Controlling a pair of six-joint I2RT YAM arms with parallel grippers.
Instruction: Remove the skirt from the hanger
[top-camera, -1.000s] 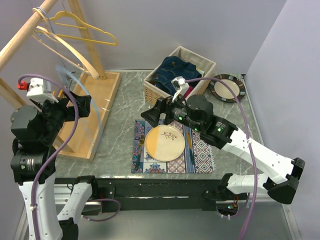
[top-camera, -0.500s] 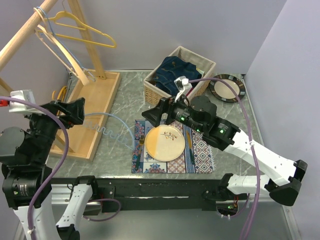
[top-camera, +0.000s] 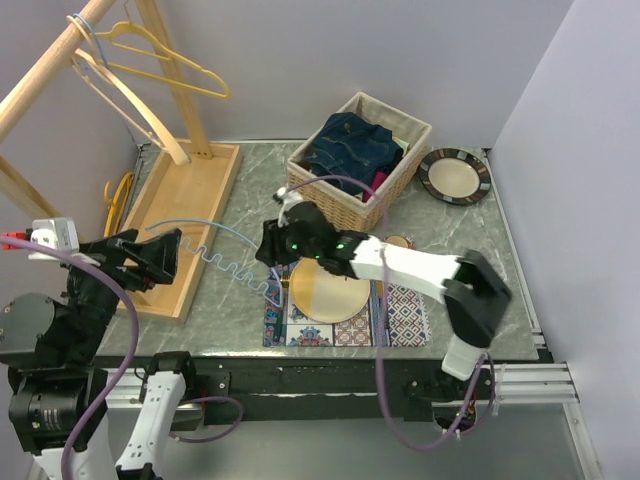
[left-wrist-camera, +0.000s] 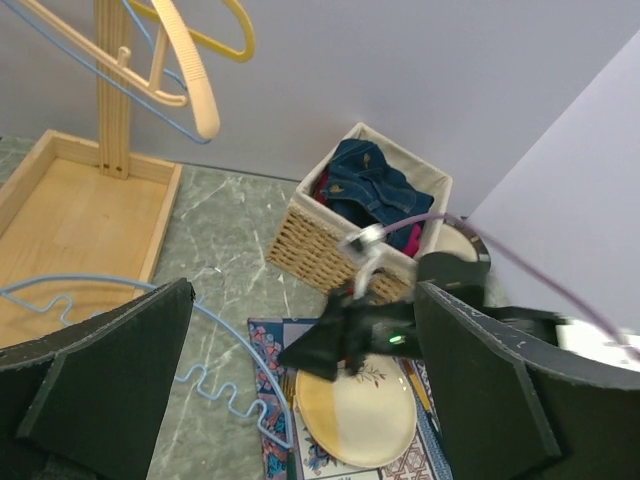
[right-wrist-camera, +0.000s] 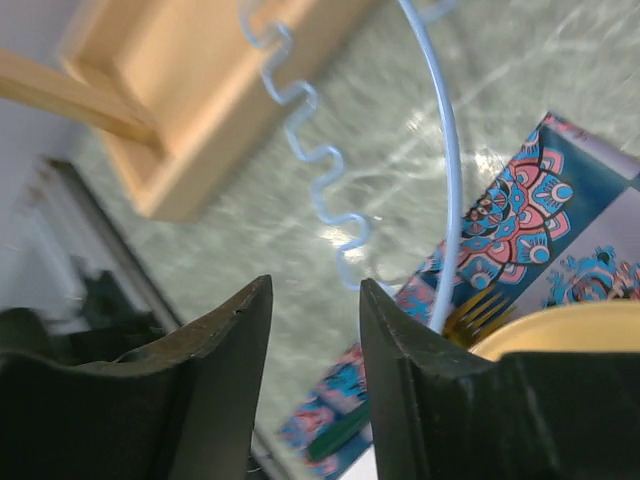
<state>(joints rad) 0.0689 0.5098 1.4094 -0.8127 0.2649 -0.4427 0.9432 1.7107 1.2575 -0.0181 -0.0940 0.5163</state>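
The skirt, as far as I can judge, is the dark denim bundle (top-camera: 355, 148) heaped in the wicker basket (top-camera: 340, 197) at the far side of the table, though I cannot tell one garment from another in there. The light blue wire hanger (right-wrist-camera: 452, 170) carries no cloth at all. It lies flat on the marble, its long axis running from the wooden rack base (top-camera: 195, 195) on the left across to the near-left corner of the patterned placemat (top-camera: 400, 310), its wavy bar facing the arms.

The right gripper (top-camera: 270, 248) sits over the placemat end of the wire, beside the yellow plate (top-camera: 330, 290). Its jaws stand a narrow gap apart with only table showing between them, the wire just past the tips. The left gripper (top-camera: 150, 260) hangs over the other end, jaws spread wide and gripping nothing.

So the hanger spans the two grippers, while the basket lies beyond the right one, well apart from the left. The right arm is plainly nearer the denim.
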